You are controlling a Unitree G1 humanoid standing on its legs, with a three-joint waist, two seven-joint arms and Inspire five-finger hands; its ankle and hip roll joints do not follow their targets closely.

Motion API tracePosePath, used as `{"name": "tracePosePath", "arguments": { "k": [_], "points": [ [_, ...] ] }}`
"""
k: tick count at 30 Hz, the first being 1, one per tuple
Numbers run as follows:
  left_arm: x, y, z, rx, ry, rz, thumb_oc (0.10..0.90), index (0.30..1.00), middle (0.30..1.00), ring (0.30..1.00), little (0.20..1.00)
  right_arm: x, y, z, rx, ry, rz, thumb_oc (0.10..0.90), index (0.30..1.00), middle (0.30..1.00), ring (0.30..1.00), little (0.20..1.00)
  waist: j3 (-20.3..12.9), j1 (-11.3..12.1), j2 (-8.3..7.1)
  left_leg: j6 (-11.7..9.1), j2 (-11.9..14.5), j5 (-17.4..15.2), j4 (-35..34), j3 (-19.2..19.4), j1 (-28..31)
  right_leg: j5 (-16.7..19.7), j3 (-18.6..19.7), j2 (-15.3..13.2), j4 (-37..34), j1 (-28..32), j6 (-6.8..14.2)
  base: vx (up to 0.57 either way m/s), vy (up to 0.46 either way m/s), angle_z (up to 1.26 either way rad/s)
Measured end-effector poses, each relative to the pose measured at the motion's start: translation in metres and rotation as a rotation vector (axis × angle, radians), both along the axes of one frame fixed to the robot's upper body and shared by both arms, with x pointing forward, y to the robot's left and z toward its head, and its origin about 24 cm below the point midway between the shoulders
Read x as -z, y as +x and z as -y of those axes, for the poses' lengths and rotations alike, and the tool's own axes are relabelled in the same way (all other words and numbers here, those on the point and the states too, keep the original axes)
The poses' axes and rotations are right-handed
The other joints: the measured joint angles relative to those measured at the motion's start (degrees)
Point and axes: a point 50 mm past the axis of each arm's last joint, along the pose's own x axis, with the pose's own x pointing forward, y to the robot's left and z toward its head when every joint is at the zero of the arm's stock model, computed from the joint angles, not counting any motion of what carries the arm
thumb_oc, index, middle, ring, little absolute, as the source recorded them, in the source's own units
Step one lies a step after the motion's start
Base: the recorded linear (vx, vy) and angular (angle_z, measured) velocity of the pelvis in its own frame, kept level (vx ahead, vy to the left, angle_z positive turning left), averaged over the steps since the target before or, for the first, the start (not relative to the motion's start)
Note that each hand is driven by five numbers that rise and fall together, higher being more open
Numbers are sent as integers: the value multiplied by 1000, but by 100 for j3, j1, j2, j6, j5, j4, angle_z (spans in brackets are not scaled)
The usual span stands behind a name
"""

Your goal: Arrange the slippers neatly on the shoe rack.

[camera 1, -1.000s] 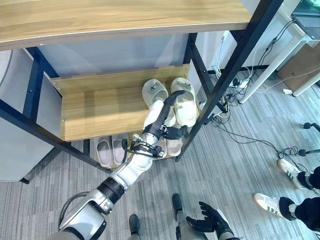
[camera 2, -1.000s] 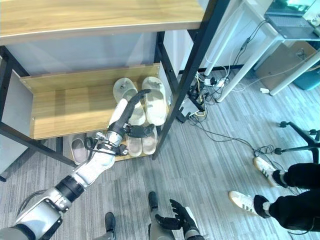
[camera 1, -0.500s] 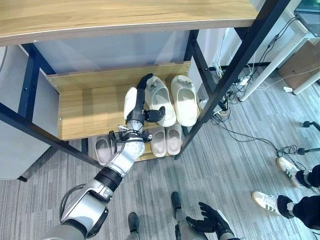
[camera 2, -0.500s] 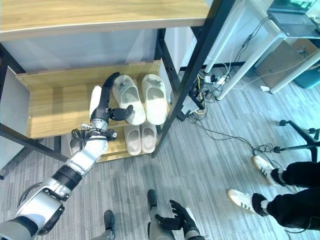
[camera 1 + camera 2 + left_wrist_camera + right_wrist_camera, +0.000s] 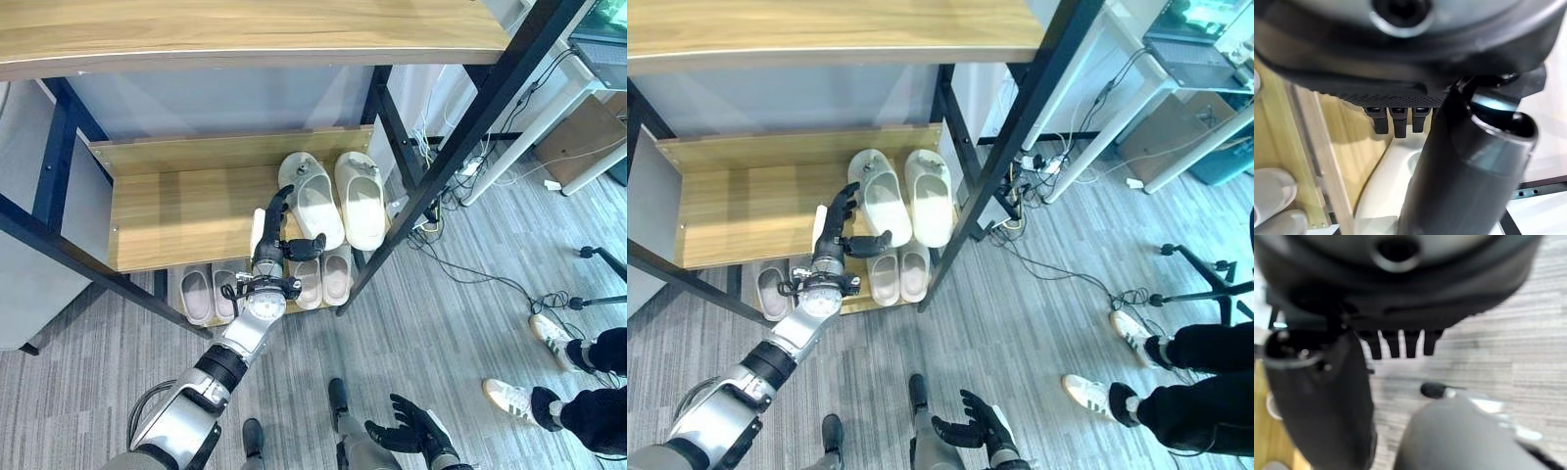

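Note:
A pair of cream slippers (image 5: 312, 199) (image 5: 361, 196) lies side by side, toes to the back, on the right of the wooden middle shelf (image 5: 186, 211). My left hand (image 5: 271, 235) hovers open at the shelf's front edge, just left of the near slipper's heel. Its fingers point to the back and its thumb reaches toward the heel. In the left wrist view the cream slipper (image 5: 1383, 188) lies past the straight fingers (image 5: 1396, 122). On the lower shelf are two grey slippers (image 5: 196, 294) and two beige ones (image 5: 323, 277). My right hand (image 5: 407, 433) hangs open low over the carpet.
The rack's black post (image 5: 431, 176) stands right of the cream pair, and a wooden top board (image 5: 245, 29) overhangs. Cables and a power strip (image 5: 460, 166) lie on the carpet to the right. A person's white sneakers (image 5: 509, 397) are at the far right.
My left hand came off the left cream slipper, swung to its left side, then drew back to the shelf's front edge. The camera shifted slightly.

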Motion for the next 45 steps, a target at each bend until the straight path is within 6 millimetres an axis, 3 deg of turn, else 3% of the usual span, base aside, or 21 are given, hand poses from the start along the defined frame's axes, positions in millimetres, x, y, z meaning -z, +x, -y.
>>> {"name": "tracePosePath", "arguments": {
  "k": [10, 22, 45],
  "points": [
    [-2, 5, -1, -10, -29, -8, 800, 900, 900, 900, 900, -3, 3, -3, -10, 12, 17, 800, 900, 900, 900, 900, -5, -47, -2, 1, -14, -1, 0, 39, -1, -32, 43, -5, 0, -26, 40, 1, 1, 0],
    [-1, 6, -5, 74, -138, -46, 800, 900, 900, 900, 900, -1, 0, -5, -34, 15, 5, 800, 900, 900, 900, 900, -184, -77, -177, 10, -27, -10, 0, 84, -40, 24, 105, -5, 1, -91, -7, 4, 0, -2],
    [7, 5, -3, 66, -68, -56, 800, 900, 900, 900, 900, 12, -10, -9, -18, -37, -74, 800, 900, 900, 900, 900, -304, -64, -19, 10, -18, -10, 0, 92, 72, 27, 105, -2, 0, 15, -6, 2, -3, 0]
  ]
}}
